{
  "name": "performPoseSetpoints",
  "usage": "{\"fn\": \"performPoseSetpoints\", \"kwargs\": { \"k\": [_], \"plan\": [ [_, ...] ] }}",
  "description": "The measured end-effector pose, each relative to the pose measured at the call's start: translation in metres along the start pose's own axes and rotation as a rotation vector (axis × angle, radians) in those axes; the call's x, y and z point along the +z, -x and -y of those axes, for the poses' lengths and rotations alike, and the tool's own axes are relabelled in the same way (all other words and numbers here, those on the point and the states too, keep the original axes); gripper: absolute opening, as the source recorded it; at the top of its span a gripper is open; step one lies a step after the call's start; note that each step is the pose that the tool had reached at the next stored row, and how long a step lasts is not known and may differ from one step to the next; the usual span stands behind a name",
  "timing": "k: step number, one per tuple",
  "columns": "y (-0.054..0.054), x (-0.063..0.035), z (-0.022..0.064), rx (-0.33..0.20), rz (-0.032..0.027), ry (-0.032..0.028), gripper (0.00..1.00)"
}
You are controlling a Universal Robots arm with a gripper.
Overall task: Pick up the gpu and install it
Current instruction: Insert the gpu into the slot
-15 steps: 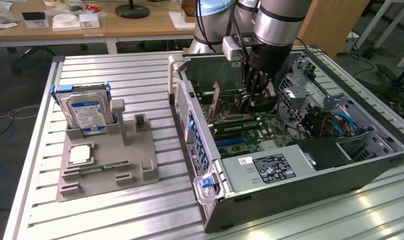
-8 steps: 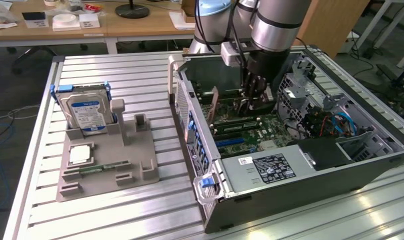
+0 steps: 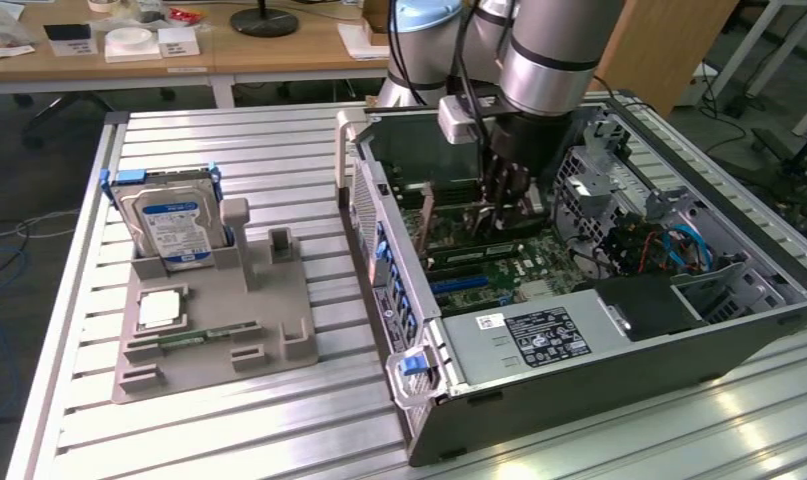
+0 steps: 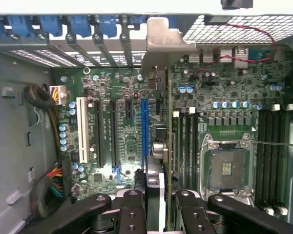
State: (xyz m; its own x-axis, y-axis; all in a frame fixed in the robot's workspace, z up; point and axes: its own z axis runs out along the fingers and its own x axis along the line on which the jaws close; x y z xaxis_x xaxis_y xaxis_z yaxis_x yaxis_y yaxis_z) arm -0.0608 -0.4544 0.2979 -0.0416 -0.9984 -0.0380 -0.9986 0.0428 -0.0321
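An open computer case (image 3: 603, 330) is laid on its side on a slatted metal table (image 3: 296, 440), and the arm (image 3: 550, 50) is reached down into it from above. The gripper (image 3: 507, 205) is seen inside the case, just over the motherboard (image 3: 510, 270). In the wrist view the gripper (image 4: 161, 195) is closed on the gpu (image 4: 162, 146), which is held edge-on between the two dark fingers (image 4: 133, 212), its thin board running away from the camera toward the rear wall of the case. The pale metal bracket (image 4: 161, 44) at the far end of the gpu is held short of the row of rear slot openings, beside the blue slot clips (image 4: 78, 24). The card is set upright above the motherboard (image 4: 112, 131), between the blue expansion slot (image 4: 144, 131) and the bank of memory slots next to the processor socket (image 4: 225, 168); its edge is not yet seated in a slot.

On the exterior view's left, well apart from the case, a grey holder tray (image 3: 216, 330) is rested on the table. A silver hard drive (image 3: 176, 230) with a blue label is stood upright in it, and a narrow green memory stick (image 3: 210, 335) is laid flat nearer the front. A black power supply label (image 3: 550, 335) is seen on the near end of the case
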Motion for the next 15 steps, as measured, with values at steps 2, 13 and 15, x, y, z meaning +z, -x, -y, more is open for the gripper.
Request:
{"fn": "performPoseSetpoints", "kwargs": {
  "k": [2,13,15],
  "plan": [
    [-0.003,0.0009,-0.0004,0.0,-0.0001,0.0,0.28],
    [-0.007,0.0151,-0.0062,0.0,-0.0001,0.0,0.28],
    [-0.007,0.0187,-0.0068,0.0,-0.0002,0.0,0.28]
  ]
}}
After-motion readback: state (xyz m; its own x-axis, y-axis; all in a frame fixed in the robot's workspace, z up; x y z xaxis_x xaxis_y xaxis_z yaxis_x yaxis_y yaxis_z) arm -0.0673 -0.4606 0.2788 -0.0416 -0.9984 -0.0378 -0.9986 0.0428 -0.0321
